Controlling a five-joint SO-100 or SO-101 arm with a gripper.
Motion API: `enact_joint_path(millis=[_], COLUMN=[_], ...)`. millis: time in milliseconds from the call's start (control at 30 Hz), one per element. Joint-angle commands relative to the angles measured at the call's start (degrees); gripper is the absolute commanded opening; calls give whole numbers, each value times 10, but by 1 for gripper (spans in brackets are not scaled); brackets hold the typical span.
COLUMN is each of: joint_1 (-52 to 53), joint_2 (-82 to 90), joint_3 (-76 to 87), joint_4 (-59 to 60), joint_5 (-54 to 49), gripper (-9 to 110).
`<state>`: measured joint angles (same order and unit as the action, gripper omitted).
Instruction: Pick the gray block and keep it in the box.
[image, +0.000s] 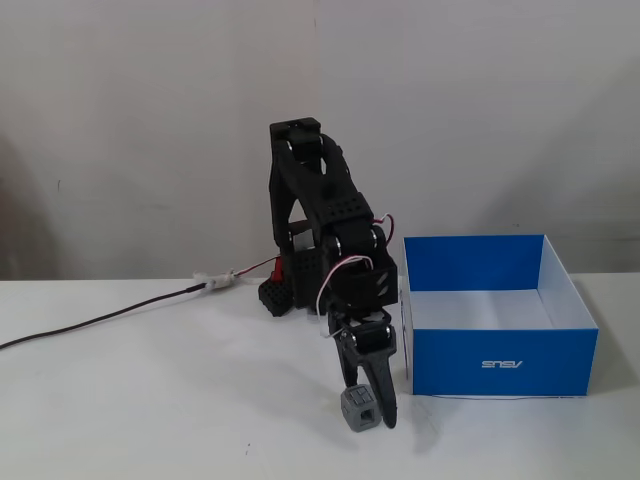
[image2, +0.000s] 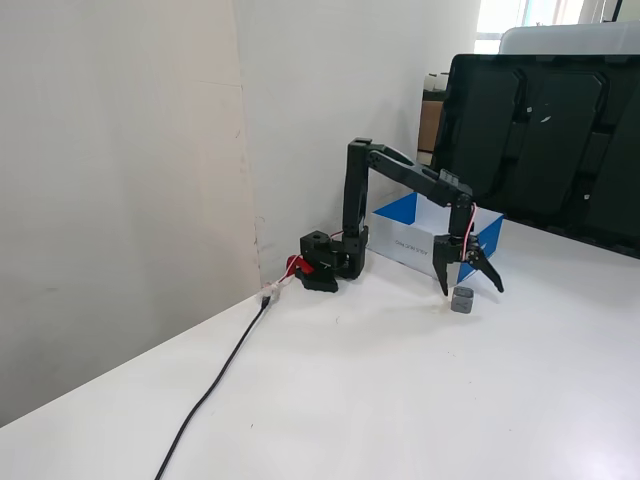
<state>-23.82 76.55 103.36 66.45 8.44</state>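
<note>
The gray block (image: 359, 409) is a small cube that sits on the white table in front of the arm's base; it also shows in the other fixed view (image2: 461, 299). My gripper (image: 370, 405) points down over it with the jaws spread wide, and in the side-on fixed view the gripper (image2: 472, 290) straddles the block with a fingertip on each side and gaps between. The blue box (image: 497, 362) with a white inside stands open-topped just right of the gripper; in the side-on view the box (image2: 404, 237) lies behind the arm.
A dark cable (image: 100, 320) runs left from the arm's base across the table, also seen in the side-on view (image2: 225, 365). A large black plastic panel stands behind the box. A white wall backs the table.
</note>
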Motion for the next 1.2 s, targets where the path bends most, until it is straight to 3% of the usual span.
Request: enact_joint_path(millis=[0,33,100,200,400,600,700,933,1167], joint_1=[4,5,11,15,33,57,40,-103,-291], joint_2=[9,9,9,6,14,99,139,316,361], joint_3=[-13,-13,-13,-16,-37,-246,-274,-221,-151], joint_4=[-6,-6,-7,-7,6,207,250,264,246], joint_5=[-3,-4,-5,-5,-2,2,8,17,23], gripper=[42,40,20,0,0,0,0,0,0])
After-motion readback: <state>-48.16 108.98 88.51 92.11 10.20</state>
